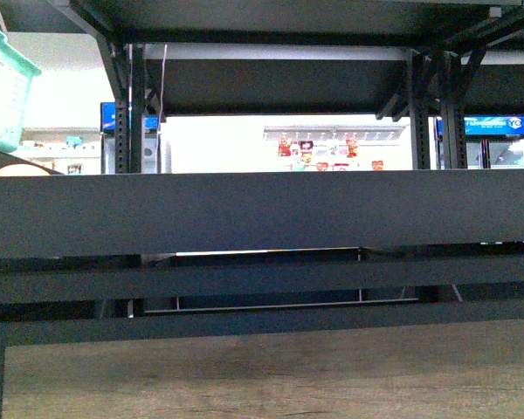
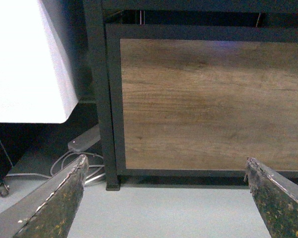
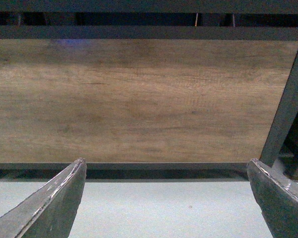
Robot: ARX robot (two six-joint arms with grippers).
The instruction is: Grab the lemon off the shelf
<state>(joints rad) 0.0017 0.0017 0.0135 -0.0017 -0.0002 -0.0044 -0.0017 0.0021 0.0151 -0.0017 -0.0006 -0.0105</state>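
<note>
- The pale floor (image 2: 164,213) lies just beneath both tools, at the foot of the rack.
- The left tool (image 2: 165,161) and the right tool (image 3: 165,162) are each spread wide, with nothing between their fingers.
- Straight ahead of each stands a wood-grain panel (image 3: 139,99) in a black frame, seemingly low on the shelf (image 1: 244,209).
- Above and beyond the tools, the front view shows only dark tray rims, a teal basket (image 1: 4,87) and bright store shelving (image 1: 323,144) behind.
- The lemon shows in no view, so I judge that finding, reaching and grasping it are all yet to do.
</note>
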